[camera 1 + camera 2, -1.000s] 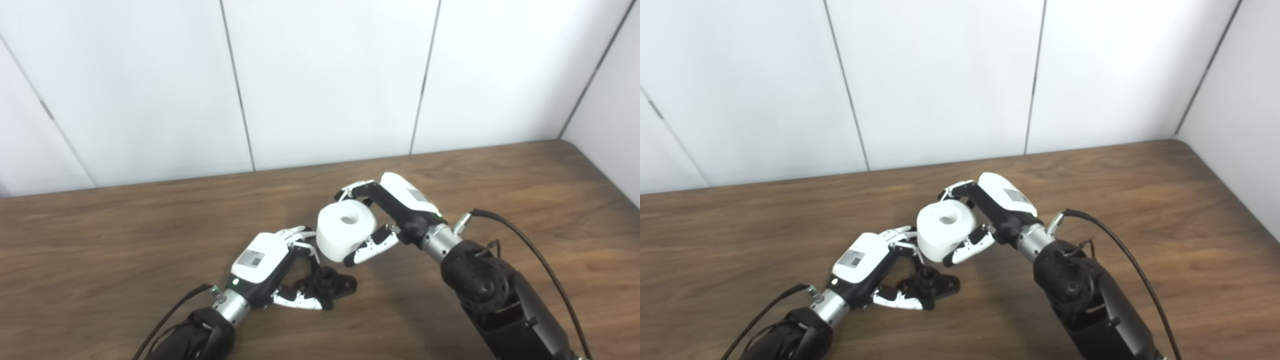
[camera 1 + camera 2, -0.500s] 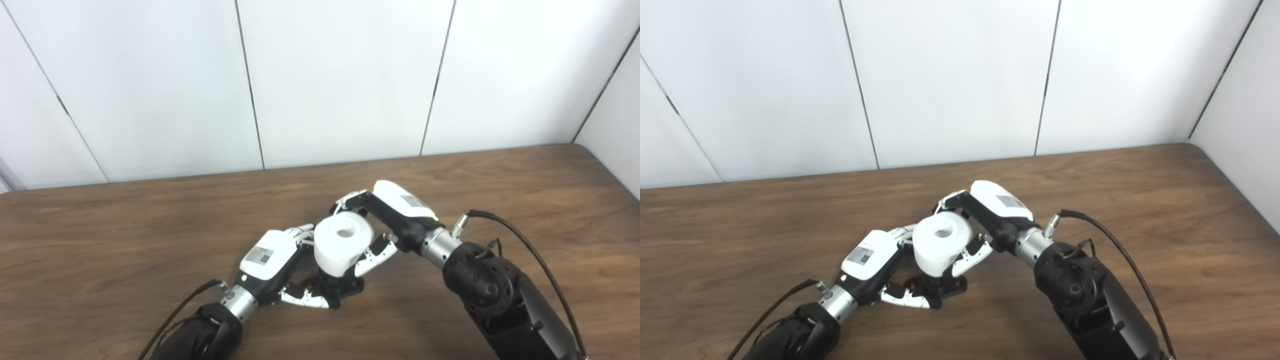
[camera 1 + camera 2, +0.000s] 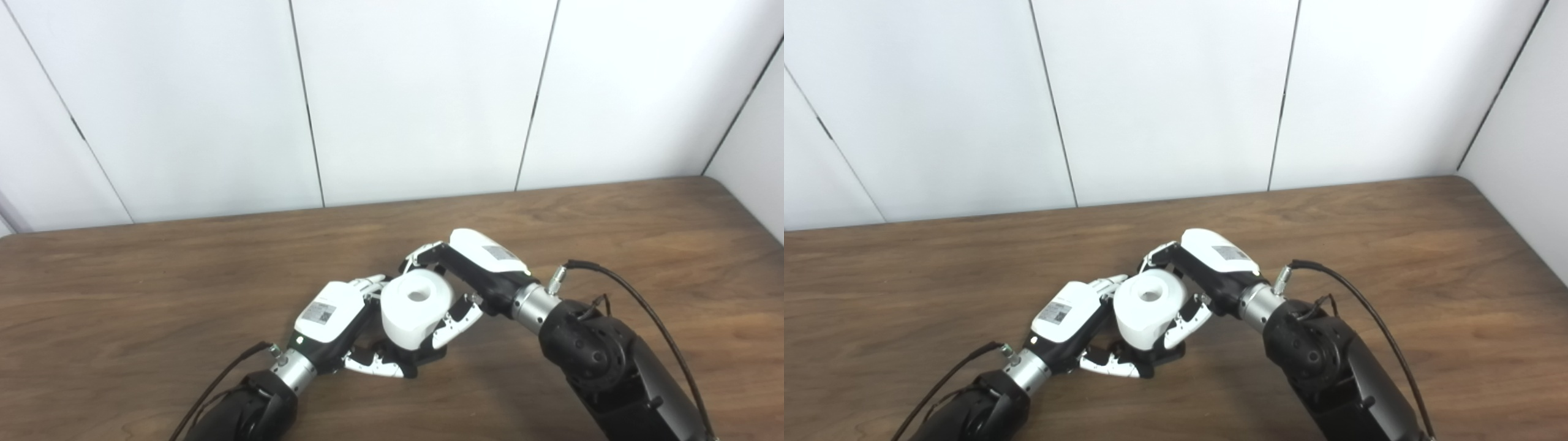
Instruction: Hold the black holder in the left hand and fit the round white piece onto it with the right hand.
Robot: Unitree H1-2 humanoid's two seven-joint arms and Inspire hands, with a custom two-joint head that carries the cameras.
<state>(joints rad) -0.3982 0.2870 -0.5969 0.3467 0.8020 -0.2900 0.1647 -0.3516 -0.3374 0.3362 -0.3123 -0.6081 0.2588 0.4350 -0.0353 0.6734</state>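
**Right hand has brought the white piece down over the holder**

Your left hand [image 3: 334,318] sits nearest you, low on the table [image 3: 122,294], its fingers wrapped around the black holder [image 3: 407,366]. Only a dark sliver of that holder shows now, peeking out under the white piece beside the left thumb. Just beyond, your right hand [image 3: 471,275] is clamped on the round white piece [image 3: 415,307], fingers over its far side and thumb under its near right edge.

A second ago the piece hung up and to the right, well clear of the holder, whose peg stood in plain sight. Half a second ago it was above the peg. Now it is lower again and covers the peg, with its central hole facing up and slightly toward you. That suggests the piece is sliding onto the holder, though you cannot see whether the peg has actually entered the hole or how deep it sits.

Farther back, bare table runs to the white panelled wall [image 3: 416,98].
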